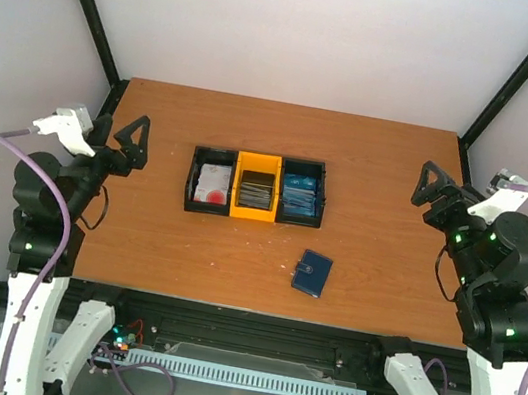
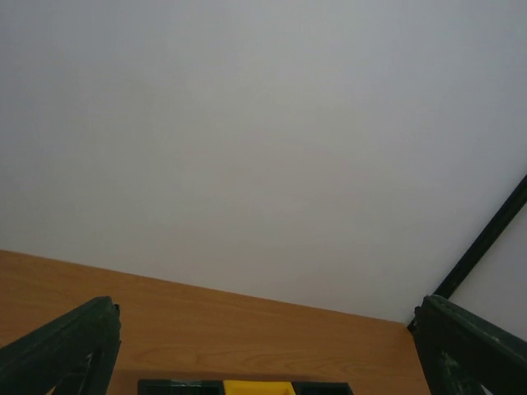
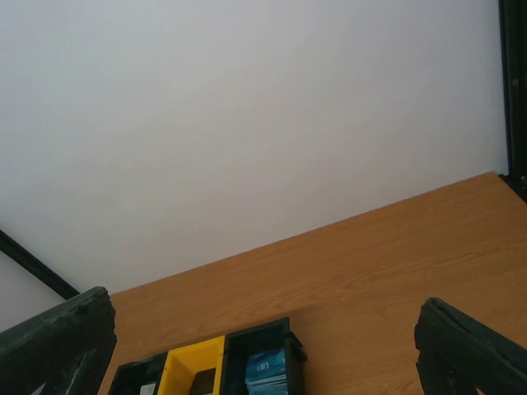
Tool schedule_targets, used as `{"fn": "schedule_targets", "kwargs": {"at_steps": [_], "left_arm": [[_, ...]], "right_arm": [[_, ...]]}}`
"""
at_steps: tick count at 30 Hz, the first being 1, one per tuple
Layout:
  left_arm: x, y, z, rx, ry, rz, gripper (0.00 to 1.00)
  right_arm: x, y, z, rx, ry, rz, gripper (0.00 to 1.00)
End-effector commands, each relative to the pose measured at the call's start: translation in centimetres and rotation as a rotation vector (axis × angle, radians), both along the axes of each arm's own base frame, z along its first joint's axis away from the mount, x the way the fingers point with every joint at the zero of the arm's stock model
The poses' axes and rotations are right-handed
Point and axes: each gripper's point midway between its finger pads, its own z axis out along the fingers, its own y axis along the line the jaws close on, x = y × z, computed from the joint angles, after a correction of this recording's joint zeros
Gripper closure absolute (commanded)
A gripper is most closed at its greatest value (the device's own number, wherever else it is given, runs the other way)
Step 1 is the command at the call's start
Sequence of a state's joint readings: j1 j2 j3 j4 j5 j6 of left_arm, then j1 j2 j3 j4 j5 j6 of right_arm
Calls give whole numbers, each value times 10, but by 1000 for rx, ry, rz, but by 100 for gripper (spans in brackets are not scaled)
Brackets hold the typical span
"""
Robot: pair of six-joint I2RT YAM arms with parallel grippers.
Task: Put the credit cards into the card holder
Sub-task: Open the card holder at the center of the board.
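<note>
- The right tool (image 1: 445, 195) hangs at the right edge of the frame above the bench (image 1: 391, 168), its jaws spread wide and holding nothing.
- The left tool (image 1: 119, 141) mirrors it at the left edge, equally released and empty.
- From the right tool, the card holder (image 1: 312, 274) lies down and to the left, in the lower middle of the frame. It is closed and flat, with its long axis running nearly top to bottom and slightly tilted.
- The right arm looks clearly the nearer one to it.
- The credit cards (image 1: 255, 194) sit in stacks in the bin tray (image 1: 191, 177) at frame centre, between the two tools and up-left of the holder.
- The blue stack is in the compartment on the right tool's side.
</note>
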State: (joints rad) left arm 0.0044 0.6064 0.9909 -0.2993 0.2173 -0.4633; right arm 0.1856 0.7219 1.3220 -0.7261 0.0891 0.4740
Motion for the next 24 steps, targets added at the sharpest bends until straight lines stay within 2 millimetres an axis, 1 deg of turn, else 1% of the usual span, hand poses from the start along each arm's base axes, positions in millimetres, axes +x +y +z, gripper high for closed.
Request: {"fn": "schedule_targets", "kwargs": {"at_steps": [1,3,5,8,10,11,13,15,16,18,21,24], "left_arm": [[-9,-18,6,-53,-23,-147,1],[-14,-26,6,-76,-36,-209,1],[-16,-27,2,-110,-29,-228,1],[-22,-32,-2,-143,-47,-273,0],[-22,-37,-7,-168,-41,-312,0],[-22,-40,-12,-170,-29,-339,0],[-16,-47,-26,-173,30,-394,0],[-7,-53,-44,-173,110,-441,0],[-3,-55,-51,-172,142,-456,0],[2,-58,-71,-166,218,-475,0],[6,-64,-94,-146,278,-508,0],[5,-80,-118,-154,336,-573,0]], "right_arm": [[7,17,-7,59,9,105,2],[13,22,-21,59,62,138,1],[21,30,-39,56,131,181,1],[37,46,-76,67,262,268,0],[46,52,-105,80,357,302,1],[51,55,-124,87,412,312,2],[58,59,-158,105,512,325,3],[62,64,-189,122,598,336,6],[64,66,-208,127,651,333,7],[61,72,-240,136,741,331,9],[47,85,-286,168,866,331,10],[28,108,-316,200,938,364,12]]}}
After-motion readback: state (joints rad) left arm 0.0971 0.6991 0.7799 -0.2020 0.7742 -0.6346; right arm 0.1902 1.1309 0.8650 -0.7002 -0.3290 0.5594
